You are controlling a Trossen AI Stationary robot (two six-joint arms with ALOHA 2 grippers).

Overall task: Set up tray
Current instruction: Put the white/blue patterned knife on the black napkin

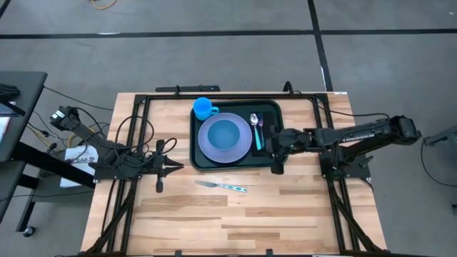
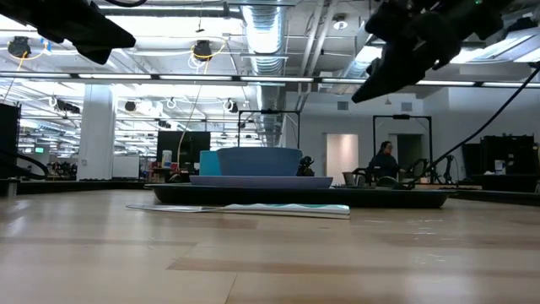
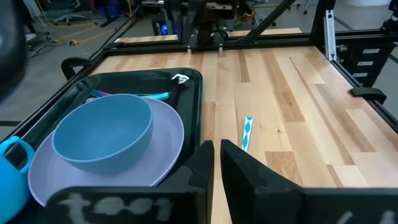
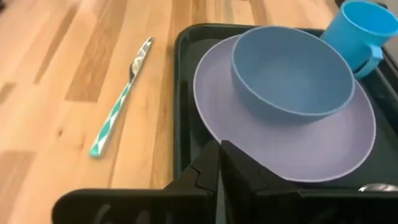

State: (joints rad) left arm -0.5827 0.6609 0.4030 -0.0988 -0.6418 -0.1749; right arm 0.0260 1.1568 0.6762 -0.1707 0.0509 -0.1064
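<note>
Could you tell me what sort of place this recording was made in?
Probably a large open robotics lab: exposed silver ceiling ducts, black equipment frames and a person seated lie beyond the pale wooden table.

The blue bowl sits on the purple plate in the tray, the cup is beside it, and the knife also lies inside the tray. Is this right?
Not quite. The knife lies outside the tray, on the wooden table, as the high view shows. The rest is right: the bowl sits on the plate, with the cup beside it.
</note>
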